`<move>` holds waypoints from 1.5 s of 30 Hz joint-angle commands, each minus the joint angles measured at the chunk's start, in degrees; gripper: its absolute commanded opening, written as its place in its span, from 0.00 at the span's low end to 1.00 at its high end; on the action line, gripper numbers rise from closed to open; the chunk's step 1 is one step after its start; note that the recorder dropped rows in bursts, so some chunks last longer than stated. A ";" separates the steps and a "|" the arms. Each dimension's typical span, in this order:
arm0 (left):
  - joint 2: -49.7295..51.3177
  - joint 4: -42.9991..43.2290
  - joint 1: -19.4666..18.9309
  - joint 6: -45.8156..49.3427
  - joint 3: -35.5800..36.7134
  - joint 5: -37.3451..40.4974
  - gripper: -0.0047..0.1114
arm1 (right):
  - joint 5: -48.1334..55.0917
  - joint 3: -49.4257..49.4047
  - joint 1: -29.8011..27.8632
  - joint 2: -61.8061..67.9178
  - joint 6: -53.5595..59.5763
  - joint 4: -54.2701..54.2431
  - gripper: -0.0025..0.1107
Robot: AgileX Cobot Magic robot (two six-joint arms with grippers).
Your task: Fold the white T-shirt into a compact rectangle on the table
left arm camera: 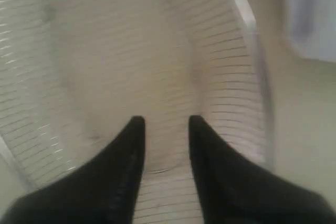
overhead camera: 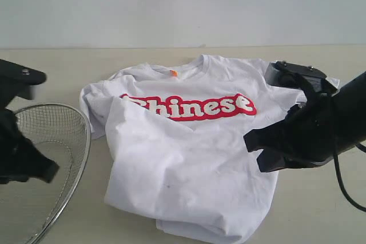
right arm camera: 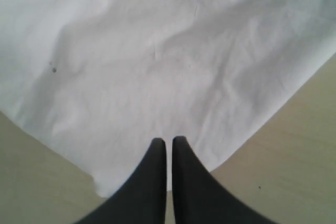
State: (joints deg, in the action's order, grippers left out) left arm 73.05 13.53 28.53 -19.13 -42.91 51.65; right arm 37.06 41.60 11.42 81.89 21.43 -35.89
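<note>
The white T-shirt (overhead camera: 189, 158) lies chest up on the table (overhead camera: 320, 215), its red "Chinese" print (overhead camera: 191, 107) and orange neck tag (overhead camera: 173, 73) showing. A fold of cloth from its left side lies over the body and covers the start of the print. My right gripper (right arm camera: 168, 140) is shut with nothing in it. It hovers over a corner of the T-shirt (right arm camera: 157, 66), at the shirt's right edge (overhead camera: 251, 141). My left gripper (left arm camera: 166, 121) is open and empty, above the wire basket (left arm camera: 226, 77), away from the shirt.
A round wire-mesh basket (overhead camera: 86, 141) stands at the front left, close to the shirt's left side. The right arm's black body (overhead camera: 320, 124) and its cable (overhead camera: 342, 187) hang over the shirt's right sleeve. Bare tabletop (right arm camera: 294, 145) shows beside the shirt's corner.
</note>
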 commanded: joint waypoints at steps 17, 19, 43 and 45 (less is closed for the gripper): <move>13.05 -6.81 -35.34 15.34 -2.13 -10.09 0.53 | 0.55 -0.32 4.50 -0.64 2.69 -1.03 0.02; 13.91 -6.41 -36.29 15.34 -2.59 -10.09 0.53 | 0.43 -0.32 4.50 -0.64 2.69 -1.03 0.02; 25.31 -4.27 -38.93 14.42 -8.82 -17.31 0.08 | -0.54 -0.32 4.50 -0.64 2.69 -1.15 0.02; 26.29 -3.22 -40.04 14.42 -10.99 -16.46 0.08 | -0.54 -0.32 4.50 -0.64 2.69 -1.15 0.02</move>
State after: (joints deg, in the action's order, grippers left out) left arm 98.11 7.96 -10.29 -3.97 -51.24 35.17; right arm 36.85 41.60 15.92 81.89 23.48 -36.79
